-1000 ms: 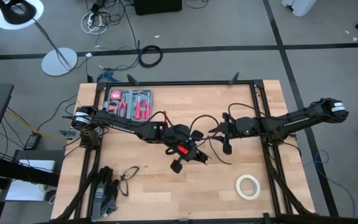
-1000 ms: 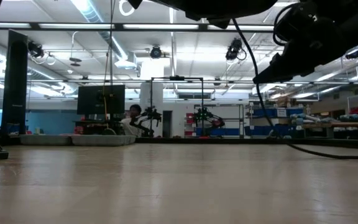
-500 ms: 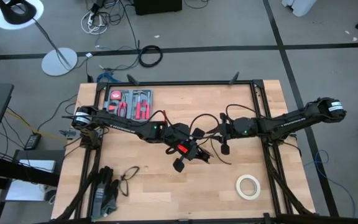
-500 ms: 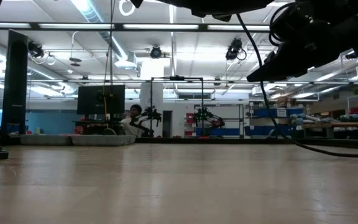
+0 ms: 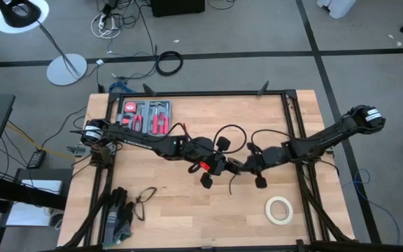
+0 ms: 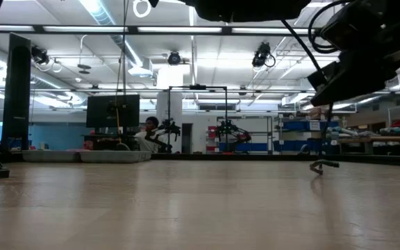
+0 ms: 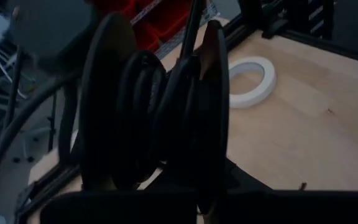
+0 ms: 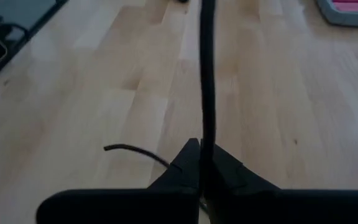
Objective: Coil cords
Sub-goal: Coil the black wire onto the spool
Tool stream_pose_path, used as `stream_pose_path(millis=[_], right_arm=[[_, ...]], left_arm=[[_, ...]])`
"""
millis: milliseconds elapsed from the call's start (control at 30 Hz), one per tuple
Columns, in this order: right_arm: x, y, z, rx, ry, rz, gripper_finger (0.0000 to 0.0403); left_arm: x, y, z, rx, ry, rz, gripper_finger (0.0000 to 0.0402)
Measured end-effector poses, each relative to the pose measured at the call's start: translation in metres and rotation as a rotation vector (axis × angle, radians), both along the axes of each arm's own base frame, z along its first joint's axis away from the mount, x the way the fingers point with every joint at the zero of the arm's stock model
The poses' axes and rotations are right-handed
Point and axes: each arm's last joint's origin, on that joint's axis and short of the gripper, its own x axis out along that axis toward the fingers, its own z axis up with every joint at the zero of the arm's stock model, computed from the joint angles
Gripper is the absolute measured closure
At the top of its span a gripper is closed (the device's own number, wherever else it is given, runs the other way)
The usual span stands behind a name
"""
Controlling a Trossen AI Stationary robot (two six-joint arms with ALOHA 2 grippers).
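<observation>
The thin black cord is gathered into a coil of several turns (image 7: pixel 148 118) at my left gripper (image 5: pixel 219 165), which is shut over the middle of the table. From there a strand (image 8: pixel 205 74) runs straight to my right gripper (image 5: pixel 238 168), which is shut on it close beside the left one. A short loose tail (image 5: pixel 229 186) curves out below the right gripper toward the near edge, and its tip (image 6: pixel 321 166) rests on the table. My left gripper holds the wound part of the cord (image 7: pixel 166 124), with several turns side by side. The coil itself hides the fingertips, so the kind of hold cannot be told. The coil is lifted clear of the table. My right gripper pinches a single strand of the cord (image 8: pixel 203 144) between its two fingertips. The strand runs straight ahead from the fingers and looks taut. The tail (image 8: pixel 129 149) comes out sideways and sags to the table.
A cream tape roll (image 5: pixel 278 209) lies near the front right. An open case of red-handled tools (image 5: pixel 145 116) sits at the far left, and gloves and glasses (image 5: pixel 126 210) at the near left. A black frame (image 5: pixel 290 112) borders the table. Bare wood lies in front of the grippers.
My right gripper has moved toward the left gripper and the near edge, and it has shut on the cord. The cord's loose loop on the table has been drawn in, leaving only a short tail below the right gripper.
</observation>
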Motion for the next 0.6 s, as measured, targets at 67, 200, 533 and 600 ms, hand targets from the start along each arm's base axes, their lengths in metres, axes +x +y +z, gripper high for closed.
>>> stream_pose_path(millis=[67, 200, 533, 600], right_arm=[[-0.003, 0.004, -0.001, -0.017, 0.011, 0.003, 0.0400], [-0.008, 0.013, 0.001, -0.032, 0.011, 0.047, 0.0400], [-0.018, 0.022, 0.036, -0.118, -0.191, 0.116, 0.0401], [-0.016, 0.022, 0.050, -0.136, -0.241, 0.132, 0.0402]], left_arm=[[-0.001, 0.002, -0.002, -0.002, 0.026, 0.010, 0.0402], [-0.003, 0.004, -0.008, -0.009, 0.099, 0.060, 0.0402], [-0.011, 0.012, -0.022, -0.171, 0.300, 0.119, 0.0402], [-0.011, 0.011, -0.022, -0.199, 0.308, 0.111, 0.0402]])
